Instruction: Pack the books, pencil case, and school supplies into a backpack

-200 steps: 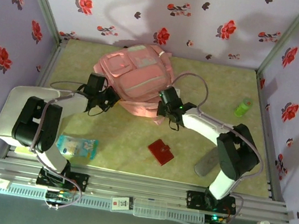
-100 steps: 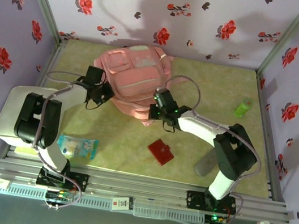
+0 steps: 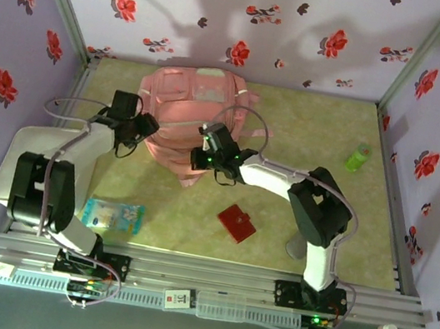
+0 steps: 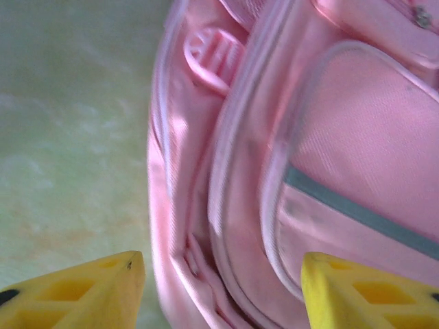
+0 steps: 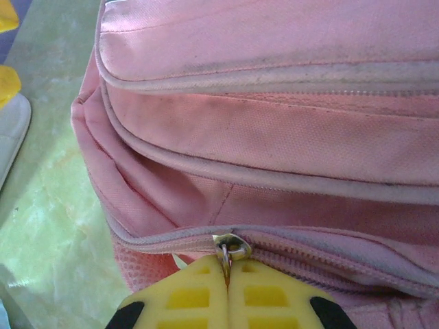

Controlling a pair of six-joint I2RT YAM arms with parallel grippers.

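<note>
- The backpack (image 3: 186,117) lies at the far edge of the table (image 3: 310,129), a bit to the left of the middle.
- Our right gripper (image 5: 228,273) is at the near side of the bag. Its two yellow fingers are pressed tight together on the zip pull (image 5: 227,247), so it is holding the zip.
- Our left gripper (image 4: 223,295) is at the left side of the bag. Its fingers are spread wide with nothing held between them. We see pink cloth below them.
- We think the step in hand is getting the zip open, so things can go in. We cannot tell how far the zip is open.
- Nothing looks packed yet. The blue book (image 3: 112,216) lies flat near the near left corner of the table.
- The red square piece (image 3: 237,222) lies near the near edge, about in the middle, well apart from the bag.
- The grey pouch (image 3: 297,247) lies near the near edge too, more to the right, partly hidden by the right arm.
- A small green thing (image 3: 359,158) sits by the right edge.
- So we judge that the job is only at its start. The bag must be opened, then each thing picked up and put inside.
</note>
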